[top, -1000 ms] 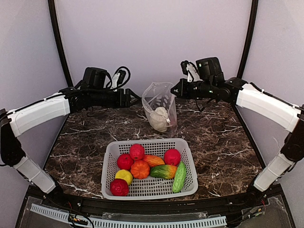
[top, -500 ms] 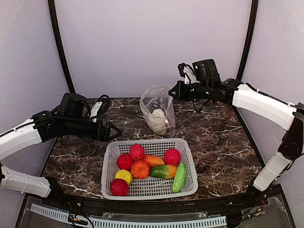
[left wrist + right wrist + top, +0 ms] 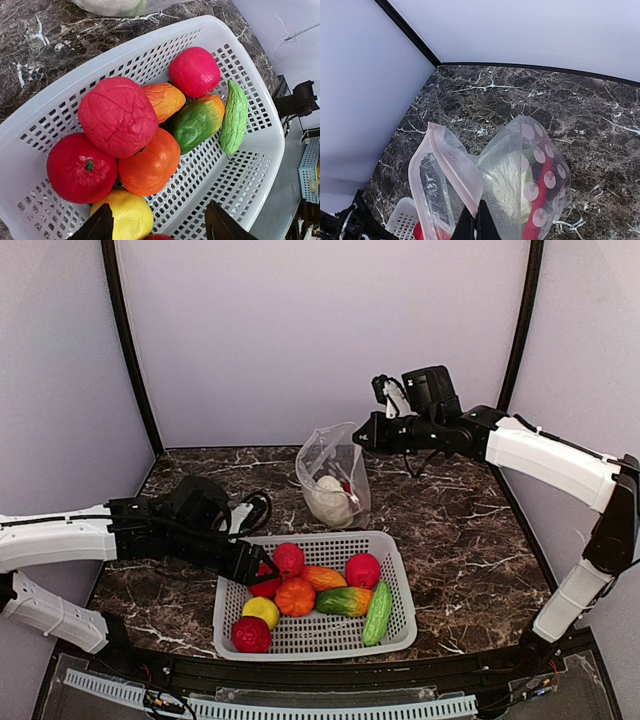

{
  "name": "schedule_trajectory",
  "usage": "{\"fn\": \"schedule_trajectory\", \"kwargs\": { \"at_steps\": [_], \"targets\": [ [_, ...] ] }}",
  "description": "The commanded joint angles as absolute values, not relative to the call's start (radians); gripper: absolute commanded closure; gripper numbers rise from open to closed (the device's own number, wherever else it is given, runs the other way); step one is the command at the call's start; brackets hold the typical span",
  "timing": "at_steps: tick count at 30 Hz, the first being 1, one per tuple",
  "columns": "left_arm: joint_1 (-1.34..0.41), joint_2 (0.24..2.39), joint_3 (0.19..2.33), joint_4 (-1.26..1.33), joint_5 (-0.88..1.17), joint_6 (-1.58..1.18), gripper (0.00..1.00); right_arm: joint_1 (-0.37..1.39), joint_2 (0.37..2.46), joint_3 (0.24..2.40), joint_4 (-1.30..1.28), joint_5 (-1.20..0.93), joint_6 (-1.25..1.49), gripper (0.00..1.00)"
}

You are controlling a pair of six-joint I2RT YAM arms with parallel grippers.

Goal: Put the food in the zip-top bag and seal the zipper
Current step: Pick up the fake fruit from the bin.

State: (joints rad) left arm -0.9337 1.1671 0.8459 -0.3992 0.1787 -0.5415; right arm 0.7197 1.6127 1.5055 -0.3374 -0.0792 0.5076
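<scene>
The zip-top bag (image 3: pixel 335 465) stands upright at the far middle of the desk (image 3: pixel 470 540), just beyond the far rim of the white basket (image 3: pixel 402 585), with its mouth gaping upward. The zipper (image 3: pixel 451 157), a pale pinkish strip, runs round that open mouth and is unsealed. Inside the bag lie the white cauliflower (image 3: pixel 328 498) and a red piece (image 3: pixel 540 197) on the bag's right side. The right claw (image 3: pixel 364 434) reaches in from the right and is closed on the bag's top edge. In the wrist view its fingertips (image 3: pixel 470 227) are pinched together on the plastic rim, holding the bag up.

The other food lies in the basket, at the near middle of the desk. A wrinkled red fruit (image 3: pixel 117 116) sits highest, resting against a smooth red tomato (image 3: pixel 80 167) and a round orange fruit (image 3: pixel 149 162). Right of it lie an orange pod (image 3: pixel 162 100) and a pink-red ball (image 3: pixel 195 71). A green-and-orange mango (image 3: pixel 197 122) lies nearer, touching a ridged green gourd (image 3: pixel 234 122) that lies along the right wall. A yellow lemon (image 3: pixel 127 217) is at the near left, and a dark red fruit (image 3: pixel 251 634) fills the near-left corner.

The left claw (image 3: pixel 160 207) hangs low over the basket's left side, above the tomato and lemon. Its jaws are spread apart with nothing between them.
</scene>
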Motion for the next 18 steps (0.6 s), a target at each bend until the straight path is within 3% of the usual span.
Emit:
{"fn": "schedule_trajectory", "kwargs": {
  "at_steps": [1,7,18],
  "targets": [
    [-0.947,1.218,0.823,-0.301,0.195,-0.555,0.43,0.722,1.626,1.531,-0.309,-0.088,0.507,1.0],
    [-0.955,1.303,0.791,-0.25,0.218,-0.547,0.5,0.722,1.622,1.518,-0.306,-0.096,0.513,1.0],
    [-0.972,1.416,0.777,-0.176,0.207,-0.579,0.53,0.722,1.628,1.521,-0.307,-0.104,0.513,1.0]
  ]
}}
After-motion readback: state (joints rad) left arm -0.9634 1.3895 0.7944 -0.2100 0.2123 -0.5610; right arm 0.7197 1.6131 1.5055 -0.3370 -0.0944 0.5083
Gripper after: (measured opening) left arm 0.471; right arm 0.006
